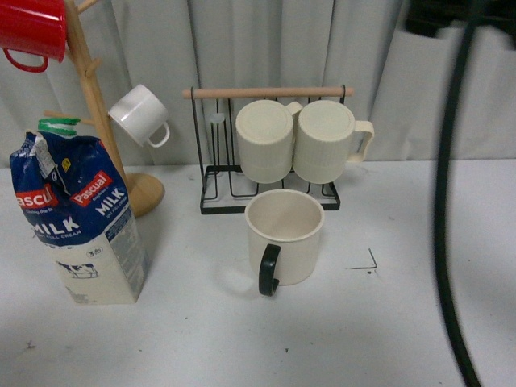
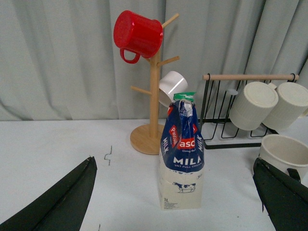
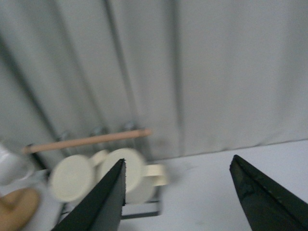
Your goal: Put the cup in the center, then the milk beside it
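Cream-coloured, the cup is seen upright on the white table, just in front of the wire rack, its black handle turned toward the camera. The milk is stood well apart to its left, near the wooden mug tree. The left gripper is held facing the milk, jaws wide apart and empty. The right gripper is likewise spread, nothing held.

At the lower left of the front view, a tall blue-and-white cardboard milk carton carries red labels reading "Pascual". It also has large white "MILK" on two faces, with small "FULL CREAM" beneath. In the centre of the left wrist view, the same carton shows "MILK" again; its finer print is too small to read.
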`<state>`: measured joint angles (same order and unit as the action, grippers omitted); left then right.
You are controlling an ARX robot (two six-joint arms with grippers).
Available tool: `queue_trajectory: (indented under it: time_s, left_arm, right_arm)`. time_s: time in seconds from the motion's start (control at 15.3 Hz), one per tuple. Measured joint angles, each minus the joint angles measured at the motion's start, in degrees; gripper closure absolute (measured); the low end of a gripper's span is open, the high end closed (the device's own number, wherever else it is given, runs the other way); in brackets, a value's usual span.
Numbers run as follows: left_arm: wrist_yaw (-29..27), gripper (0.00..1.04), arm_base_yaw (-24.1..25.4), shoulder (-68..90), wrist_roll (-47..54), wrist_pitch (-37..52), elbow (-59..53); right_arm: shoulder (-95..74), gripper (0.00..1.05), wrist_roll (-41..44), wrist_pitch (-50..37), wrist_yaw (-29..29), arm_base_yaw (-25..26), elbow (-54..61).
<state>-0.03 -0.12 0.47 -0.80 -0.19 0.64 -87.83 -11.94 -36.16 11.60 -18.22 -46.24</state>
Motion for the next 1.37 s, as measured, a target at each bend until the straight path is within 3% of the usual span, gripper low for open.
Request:
queue_trajectory:
  time_s: [0.13, 0.33, 0.39, 0.52, 0.65, 0.91, 1.04, 1.37]
  left_arm:
    - [0.0, 0.07, 0.0, 0.0, 0.0, 0.0, 0.0]
    - [0.0, 0.07, 0.0, 0.0, 0.0, 0.0, 0.0]
    - [0.0, 0.07, 0.1, 0.0, 0.0, 0.0, 0.0]
    - [0.0, 0.07, 0.1, 0.0, 0.0, 0.0, 0.0]
    - [0.0, 0.07, 0.1, 0.0, 0.0, 0.0, 0.0]
    - [0.0, 0.07, 0.1, 0.0, 0.0, 0.0, 0.0]
    - [0.0, 0.07, 0.1, 0.0, 0.0, 0.0, 0.0]
    - [0.0, 0.07, 0.1, 0.0, 0.0, 0.0, 0.0]
  right_arm:
    - [16.6, 0.56, 8.2, -10.3, -1.3, 10.6, 18.1]
    - [23.8, 0.96, 11.2, -10.1, -5.6, 11.9, 30.5]
    - [26.7, 1.03, 11.6, -10.2, -6.0, 12.7, 32.5]
    - [31.8, 1.03, 11.6, -9.4, -7.0, 13.8, 35.4]
    - [36.6, 1.03, 11.6, -6.7, -11.1, 18.3, 38.8]
    - [46.9, 1.03, 11.7, -0.5, -11.4, 18.5, 42.6]
    - [49.2, 1.03, 11.7, -1.6, -11.4, 18.5, 45.1]
    - [61.9, 1.03, 11.7, 10.6, -11.4, 18.5, 45.6]
